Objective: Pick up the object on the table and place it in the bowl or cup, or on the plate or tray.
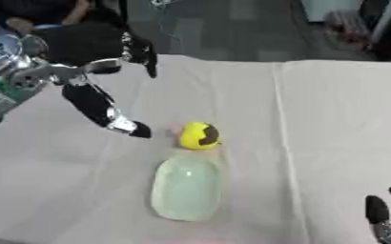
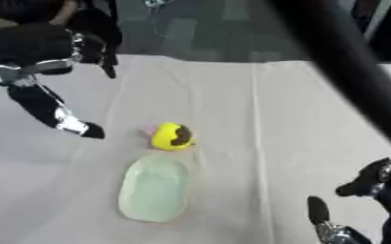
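Both eye views show the right robot hand (image 2: 374,183) open, like the spread left robot hand (image 1: 98,62).

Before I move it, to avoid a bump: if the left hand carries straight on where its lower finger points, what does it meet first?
Probably the yellow object, just right of the left hand; height above the table is unclear.

Place: a lab or test room is suggested.
Work surface: a table (image 1: 332,119) is covered with a creased pale cloth (image 1: 257,95).
Floor: grey tiles (image 1: 224,28) are seen beyond the table's far edge.
Equipment: a white stand or cabinet (image 1: 349,19) is seen past the table's far right corner.
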Robot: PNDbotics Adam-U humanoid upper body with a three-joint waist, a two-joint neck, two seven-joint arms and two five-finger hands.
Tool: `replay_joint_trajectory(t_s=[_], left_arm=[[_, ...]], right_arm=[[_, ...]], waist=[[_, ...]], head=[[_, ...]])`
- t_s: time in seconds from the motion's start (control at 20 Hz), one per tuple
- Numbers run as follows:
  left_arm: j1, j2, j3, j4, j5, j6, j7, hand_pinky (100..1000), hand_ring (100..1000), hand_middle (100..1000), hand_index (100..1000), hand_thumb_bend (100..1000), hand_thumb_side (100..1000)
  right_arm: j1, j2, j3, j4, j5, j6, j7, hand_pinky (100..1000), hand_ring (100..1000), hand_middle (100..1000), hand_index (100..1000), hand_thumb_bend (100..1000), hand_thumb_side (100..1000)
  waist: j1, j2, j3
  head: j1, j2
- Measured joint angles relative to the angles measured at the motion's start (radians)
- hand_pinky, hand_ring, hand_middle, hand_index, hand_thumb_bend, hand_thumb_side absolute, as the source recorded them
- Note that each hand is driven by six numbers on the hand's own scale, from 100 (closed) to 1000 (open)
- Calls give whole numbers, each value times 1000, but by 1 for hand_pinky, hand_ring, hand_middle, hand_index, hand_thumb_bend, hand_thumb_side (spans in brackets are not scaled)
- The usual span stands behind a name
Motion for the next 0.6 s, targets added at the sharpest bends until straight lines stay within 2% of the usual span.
replay_joint_trajectory(t_s=[0.25,0.6], left_arm=[[-1,-9,-13,0,0,4,-10,690,699,762,836,691,755],[-1,-21,-19,0,0,46,-2,670,688,761,835,769,728]], right_arm=[[-16,-26,-23,0,-56,0,0,363,330,282,415,435,597],[-34,-50,-43,0,-113,0,0,365,330,283,417,446,600]], waist=[[4,5,-24],[9,10,-43]], head=[[27,0],[42,0]])
